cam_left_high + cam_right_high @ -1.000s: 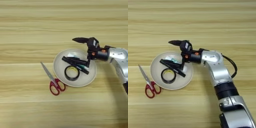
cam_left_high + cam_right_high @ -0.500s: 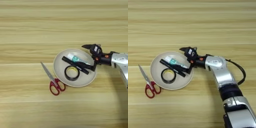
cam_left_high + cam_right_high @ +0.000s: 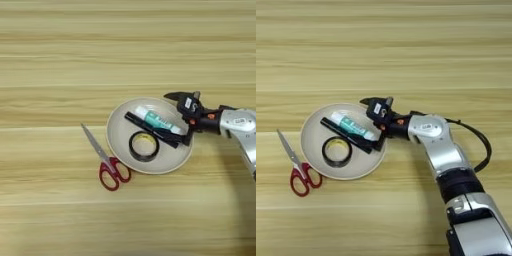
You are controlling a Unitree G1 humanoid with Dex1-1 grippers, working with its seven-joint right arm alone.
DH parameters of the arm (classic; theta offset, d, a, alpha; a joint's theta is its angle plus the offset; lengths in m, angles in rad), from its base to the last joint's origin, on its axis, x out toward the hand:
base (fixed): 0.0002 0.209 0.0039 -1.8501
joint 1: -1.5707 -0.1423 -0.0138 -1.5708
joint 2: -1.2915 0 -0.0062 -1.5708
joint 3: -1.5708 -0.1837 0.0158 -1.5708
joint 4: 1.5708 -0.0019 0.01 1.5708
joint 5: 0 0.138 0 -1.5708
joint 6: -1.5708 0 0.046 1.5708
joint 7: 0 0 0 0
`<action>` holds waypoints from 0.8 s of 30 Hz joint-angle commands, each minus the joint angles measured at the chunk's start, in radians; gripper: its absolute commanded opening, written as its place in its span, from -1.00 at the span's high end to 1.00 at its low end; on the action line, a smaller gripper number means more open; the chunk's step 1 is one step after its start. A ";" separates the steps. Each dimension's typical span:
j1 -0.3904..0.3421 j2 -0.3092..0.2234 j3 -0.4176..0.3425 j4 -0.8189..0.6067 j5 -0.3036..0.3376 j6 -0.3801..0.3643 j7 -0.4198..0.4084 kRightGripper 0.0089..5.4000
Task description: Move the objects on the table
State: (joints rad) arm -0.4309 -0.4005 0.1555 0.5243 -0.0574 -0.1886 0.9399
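In the left eye view, a round beige plate (image 3: 117, 145) sits on the wood-grain tabletop (image 3: 60, 60) and holds 3 items: a white-and-teal glue stick (image 3: 156, 120) lying diagonally in its upper part, a black marker (image 3: 150, 129) lying just beside and parallel to it, and a black tape roll (image 3: 144, 146) lying flat below them. Red-handled metal scissors (image 3: 106, 161) lie on the wood just left of the plate, blades pointing up-left and handles near the rim. The robot's right hand (image 3: 181, 119) reaches in from the right over the plate's right rim, its 2 black fingers spread, 1 pointing left above the rim and the other angled down at the marker's right end. In the right eye view, the same plate (image 3: 310, 150) appears at left with the scissors (image 3: 297, 167) to the left of it, and the silver forearm (image 3: 438, 145) runs from the bottom right up to the hand (image 3: 374, 124) at the plate's right edge; whether the lower finger touches the marker (image 3: 346, 135) cannot be told.
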 commanded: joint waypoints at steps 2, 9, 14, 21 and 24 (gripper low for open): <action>-0.090 -0.036 -0.021 -0.014 -0.013 -0.021 -0.055 -0.99; -0.102 -0.040 -0.024 -0.008 -0.024 -0.031 -0.081 -0.99; -0.106 -0.046 -0.018 -0.005 -0.053 -0.045 -0.107 -0.99; -0.115 -0.050 -0.018 0.003 -0.085 -0.059 -0.139 -0.99; -0.117 -0.055 -0.011 0.007 -0.111 -0.071 -0.156 -0.99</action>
State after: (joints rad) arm -0.4595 -0.4179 0.1563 0.5633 -0.1602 -0.2301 0.8309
